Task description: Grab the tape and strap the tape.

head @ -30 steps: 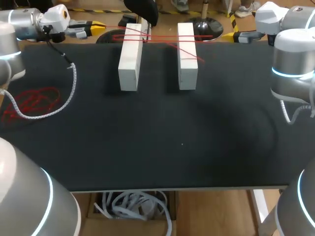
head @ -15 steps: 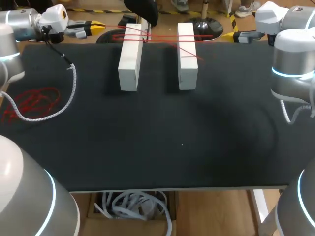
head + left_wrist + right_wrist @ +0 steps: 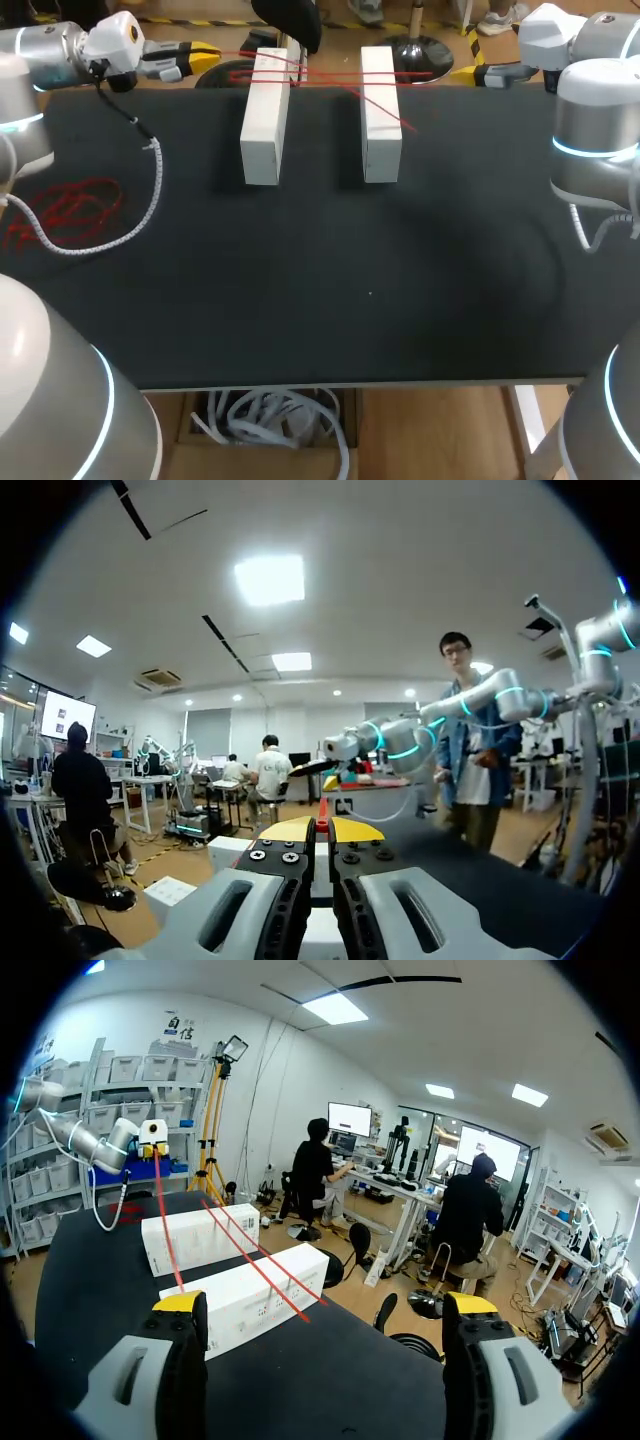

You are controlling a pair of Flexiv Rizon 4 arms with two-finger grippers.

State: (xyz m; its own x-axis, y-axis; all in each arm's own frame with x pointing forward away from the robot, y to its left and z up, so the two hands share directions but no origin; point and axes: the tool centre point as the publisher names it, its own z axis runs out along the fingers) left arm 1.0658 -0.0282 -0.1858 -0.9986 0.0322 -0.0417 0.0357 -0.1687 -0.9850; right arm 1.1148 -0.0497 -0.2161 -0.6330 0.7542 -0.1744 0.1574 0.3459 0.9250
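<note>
1. My left hand [image 3: 203, 50] sits beyond the far left corner of the desk [image 3: 350, 250]. In the left wrist view its fingers [image 3: 285, 832] are pressed together, with a sliver of red pinched between the yellow tips, so I read it as clamped on the tape [image 3: 330, 75].
2. From that hand the red tape runs across the far edge of the desk. It lies over the tops of both white blocks, the left block [image 3: 264, 115] and the right block [image 3: 380, 112], and one strand slants down across the right block.
3. The right wrist view shows one red strand coming from my left hand [image 3: 152, 1138] and two others crossing both blocks.
4. My right hand [image 3: 468, 72] is beyond the far right edge of the desk, well apart from the blocks. Its fingers [image 3: 180, 1305] are spread wide with nothing between them, and the near block [image 3: 255, 1295] lies ahead of it.
5. A red tangle [image 3: 65, 208] lies on the desk's left side, partly ringed by the white spiral cable [image 3: 150, 190] hanging from my left arm.
</note>
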